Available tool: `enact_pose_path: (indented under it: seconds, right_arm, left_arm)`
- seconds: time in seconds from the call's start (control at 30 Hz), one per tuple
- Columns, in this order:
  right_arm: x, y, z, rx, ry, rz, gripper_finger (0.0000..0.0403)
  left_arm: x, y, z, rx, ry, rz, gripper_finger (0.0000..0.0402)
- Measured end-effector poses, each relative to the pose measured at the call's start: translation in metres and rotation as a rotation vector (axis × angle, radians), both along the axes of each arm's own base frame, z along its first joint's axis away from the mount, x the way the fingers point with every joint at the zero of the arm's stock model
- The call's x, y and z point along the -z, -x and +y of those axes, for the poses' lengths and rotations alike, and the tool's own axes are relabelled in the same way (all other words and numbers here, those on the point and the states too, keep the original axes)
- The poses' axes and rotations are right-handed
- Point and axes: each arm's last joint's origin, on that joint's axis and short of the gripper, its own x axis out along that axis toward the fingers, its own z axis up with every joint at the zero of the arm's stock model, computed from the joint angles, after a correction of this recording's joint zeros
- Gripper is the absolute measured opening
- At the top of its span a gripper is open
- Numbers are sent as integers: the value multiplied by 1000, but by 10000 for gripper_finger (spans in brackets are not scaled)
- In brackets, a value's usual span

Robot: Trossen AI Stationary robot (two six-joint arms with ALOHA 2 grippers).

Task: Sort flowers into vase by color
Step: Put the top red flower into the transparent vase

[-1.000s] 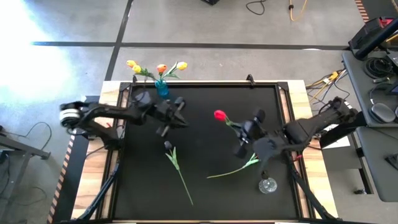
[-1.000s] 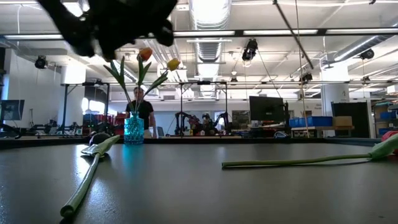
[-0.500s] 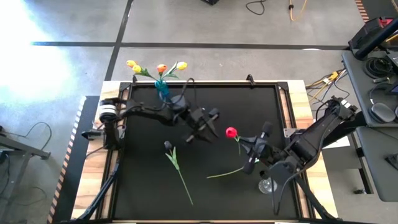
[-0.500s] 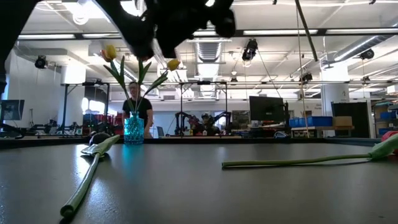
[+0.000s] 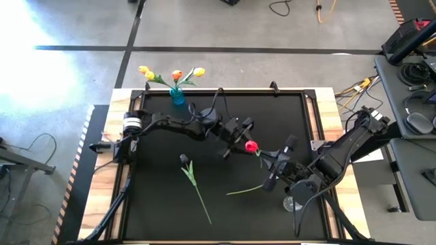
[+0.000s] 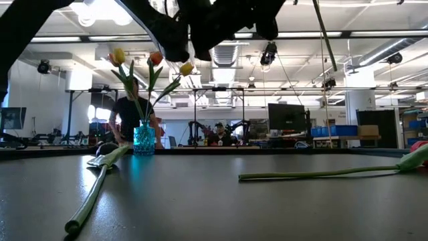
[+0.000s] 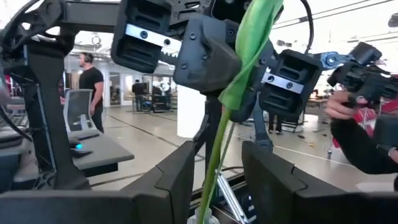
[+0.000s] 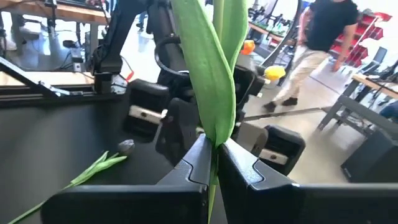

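The right gripper [image 5: 274, 170] is clenched on the red-headed artificial tulip's thin green stem [image 8: 214, 134]. The left gripper [image 5: 240, 140] stands released, its spread fingers [image 7: 177, 171] flanking that stem [image 7: 214, 165].

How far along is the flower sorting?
Done: four tulips, three yellow and one orange, stand in the blue vase. In hand: the right gripper is shut on the red tulip, held up mid-table, with the open left gripper at it. Left: two stems lie on the table, and the clear vase looks empty.

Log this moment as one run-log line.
right gripper: shut on red tulip | left gripper: open, around its stem | phase: handover
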Motion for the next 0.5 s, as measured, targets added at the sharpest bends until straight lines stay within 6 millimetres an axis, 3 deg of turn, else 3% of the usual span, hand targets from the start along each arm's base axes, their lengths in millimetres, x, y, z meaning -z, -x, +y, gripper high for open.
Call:
enact_pose_path:
  seconds: [0.33, 0.5]
  right_arm:
    - [-1, 1, -1, 13, 36, 8, 11]
    - [-1, 1, -1, 16, 38, 6, 11]
  left_arm:
    - [-8, -10, -12, -85, -45, 9, 120]
    - [-13, -11, -13, -81, -41, 3, 97]
